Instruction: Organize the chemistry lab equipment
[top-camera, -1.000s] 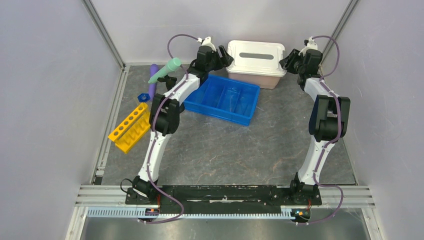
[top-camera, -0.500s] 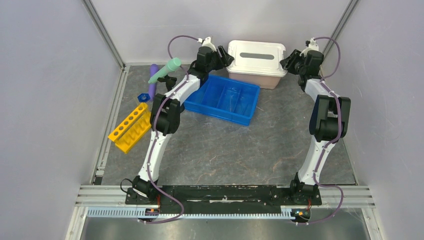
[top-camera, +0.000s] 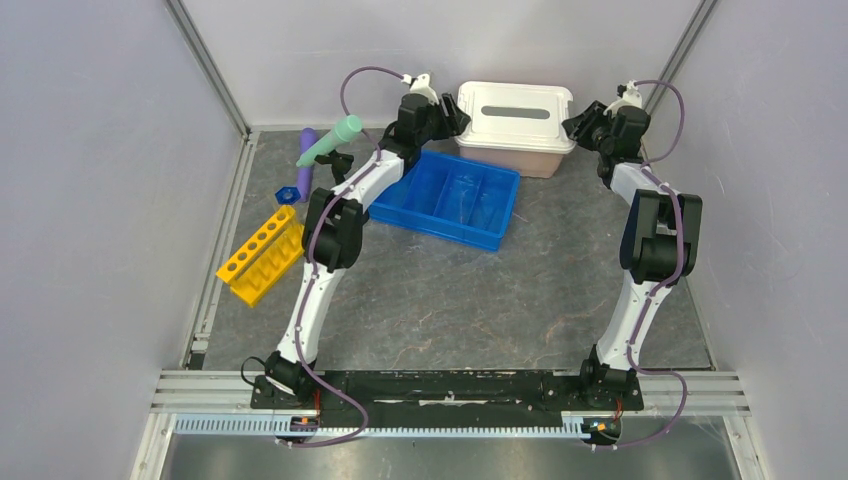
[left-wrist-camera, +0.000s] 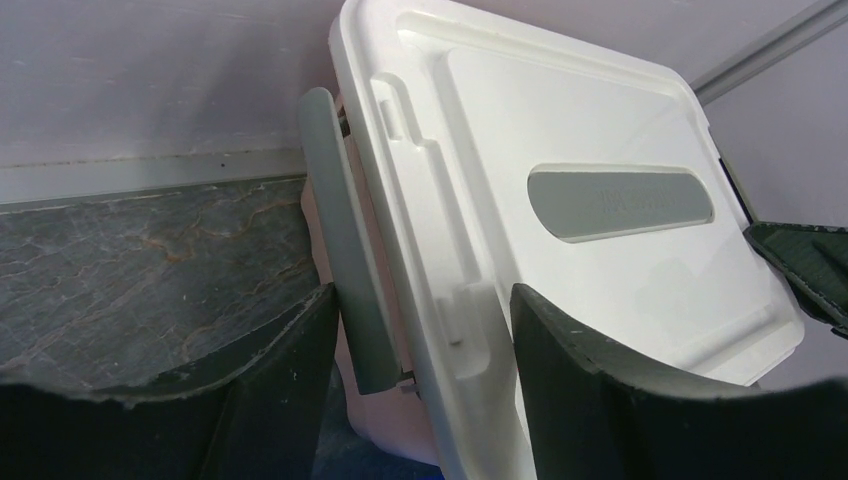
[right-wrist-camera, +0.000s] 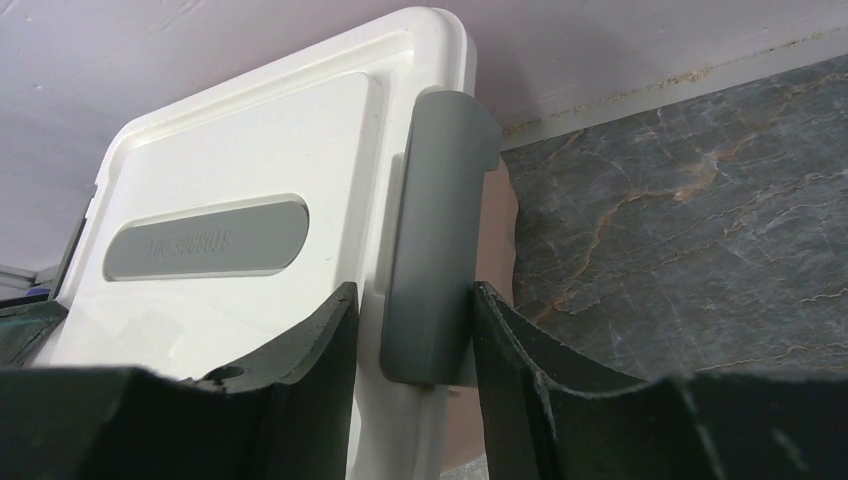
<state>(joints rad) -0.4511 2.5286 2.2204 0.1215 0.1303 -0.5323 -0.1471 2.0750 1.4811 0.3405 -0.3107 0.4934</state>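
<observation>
Little is sorted, I judge: the pink bin (top-camera: 500, 156), behind the blue tray (top-camera: 435, 229), has its lid (top-camera: 515, 108) on. My left claw (left-wrist-camera: 420, 300) is spread astride one grey latch (left-wrist-camera: 345, 270). My right claw (right-wrist-camera: 410, 300) sits snug around the other latch (right-wrist-camera: 430, 230), grip unclear. Left of the tray, the yellow rack (top-camera: 260, 255), mint-green tube (top-camera: 330, 142), purple tube (top-camera: 304, 172) and blue funnel (top-camera: 286, 193) wait unsorted.

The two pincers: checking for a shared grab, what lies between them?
The pink bin with its white lid lies there, shown in the top external view between the left pincer and the right pincer.
</observation>
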